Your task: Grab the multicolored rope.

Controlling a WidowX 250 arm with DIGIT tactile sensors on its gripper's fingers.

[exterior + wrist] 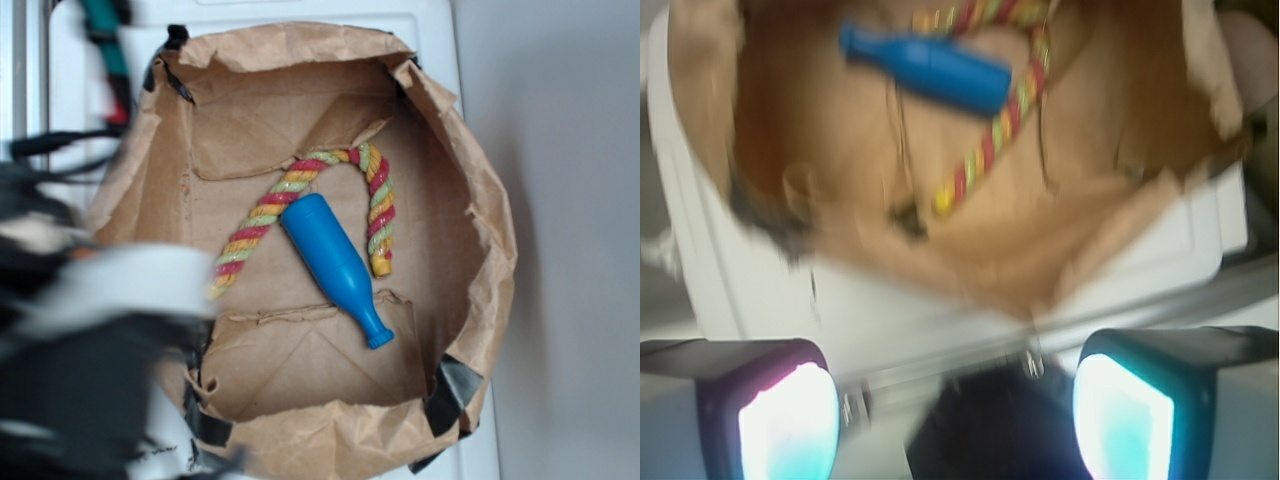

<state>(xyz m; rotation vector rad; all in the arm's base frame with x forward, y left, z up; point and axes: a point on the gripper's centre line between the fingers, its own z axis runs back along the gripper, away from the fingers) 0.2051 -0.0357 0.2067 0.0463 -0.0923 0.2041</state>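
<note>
**Waiting on the grab: rope untouched, claw nowhere near it yet**

Looking at both views, I'd say this task has barely started. The multicolored rope (300, 185) lies on the floor of the brown paper bag (470, 170), which is rolled down into a kind of open tray. The rope makes an arch: one end sits down around 7 o'clock of the bag floor, it climbs to a peak near 12 o'clock, then drops to a yellow tip at roughly 3 o'clock. The blue bottle (335, 268) lies diagonally under the arch, fat end touching or just beside the rope's left leg, narrow neck pointing to 5 o'clock.

In the wrist view the claw (955, 420) is spread wide, both pads (788, 425) well apart with nothing between them. The bag sits up at 12 o'clock of that shot, well clear of the fingers. It's a blurry frame, so the fine detail is mush. The arm (90, 330) is a dark smear at 8 o'clock in the exterior view, outside the bag rim.

So, done: nothing I can see. Left: get over the bag, come down on the rope, close, lift. My guess is the right leg of the arch is the easier target, since the bottle crowds the left one.
</note>
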